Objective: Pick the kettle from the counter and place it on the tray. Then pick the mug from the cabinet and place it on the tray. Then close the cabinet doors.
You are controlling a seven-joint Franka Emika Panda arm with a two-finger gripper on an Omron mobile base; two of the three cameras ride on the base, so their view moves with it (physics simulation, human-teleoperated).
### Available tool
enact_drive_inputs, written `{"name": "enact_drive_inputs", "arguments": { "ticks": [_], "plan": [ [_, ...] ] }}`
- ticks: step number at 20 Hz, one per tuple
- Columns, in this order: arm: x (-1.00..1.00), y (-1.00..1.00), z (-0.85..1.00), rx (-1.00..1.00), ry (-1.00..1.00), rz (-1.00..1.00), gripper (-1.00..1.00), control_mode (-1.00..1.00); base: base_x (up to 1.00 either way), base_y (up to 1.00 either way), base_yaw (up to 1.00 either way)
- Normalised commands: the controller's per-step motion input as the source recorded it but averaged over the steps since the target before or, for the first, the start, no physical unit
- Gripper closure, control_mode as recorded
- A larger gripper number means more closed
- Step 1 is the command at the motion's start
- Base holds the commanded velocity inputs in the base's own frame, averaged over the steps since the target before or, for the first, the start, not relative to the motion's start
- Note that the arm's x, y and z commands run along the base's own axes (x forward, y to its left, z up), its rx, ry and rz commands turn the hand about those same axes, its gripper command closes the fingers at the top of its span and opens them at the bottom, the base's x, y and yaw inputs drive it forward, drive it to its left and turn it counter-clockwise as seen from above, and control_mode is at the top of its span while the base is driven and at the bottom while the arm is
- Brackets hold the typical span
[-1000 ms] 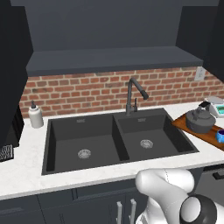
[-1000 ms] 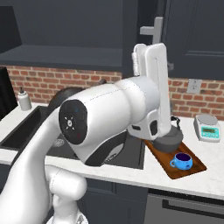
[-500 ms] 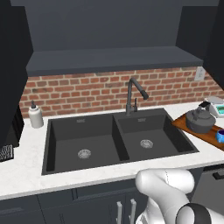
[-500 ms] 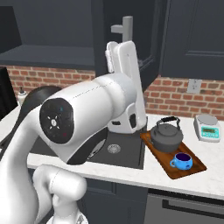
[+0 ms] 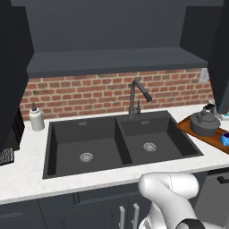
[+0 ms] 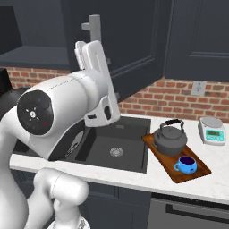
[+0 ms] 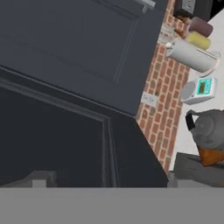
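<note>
The kettle (image 6: 170, 139) sits on the tray (image 6: 193, 173), toward its back end, and the little blue mug (image 6: 186, 164) stands on the same tray just in front of it, near the front edge. The tray lies at an angle on the white worktop (image 6: 210, 188), immediately right of the dark double sink (image 6: 117, 144). From the left base view the kettle (image 5: 205, 124) and a sliver of the mug (image 5: 225, 139) show at the far right on the tray (image 5: 188, 127), beyond the sink (image 5: 116, 143) and its black faucet (image 5: 136, 97).

Behind the tray a small white and teal scale (image 6: 212, 129) rests on the worktop near the brick wall (image 6: 165, 100). A white pump bottle (image 5: 36, 118) stands at the sink's left side.

Above, a charcoal cabinet door (image 6: 120, 40) hangs swung open over the sink, with the arm raised in front of it. The hand view looks close onto a panelled door (image 7: 78, 43), with the kettle (image 7: 209, 127) off to one side. The claw is spread wide, holding nothing.
</note>
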Motion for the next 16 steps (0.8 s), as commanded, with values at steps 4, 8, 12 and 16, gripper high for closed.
{"name": "enact_drive_inputs", "arguments": {
  "ticks": [4, 8, 12, 16],
  "plan": [
    [0.5, 0.69, -0.23, -0.04, 0.04, 0.14, -1.0, -1.0, 0.0, 0.0, 0.0],
    [0.57, 0.69, -0.18, -0.01, 0.03, 0.15, -1.0, -1.0, 0.0, 0.0, 0.0],
    [0.62, 0.68, -0.23, 0.0, 0.03, 0.16, -1.0, -1.0, 0.0, 0.0, 0.0],
    [0.81, 0.6, -0.17, 0.0, 0.02, 0.13, -1.0, -1.0, 0.0, 0.0, 0.0]
  ]
}}
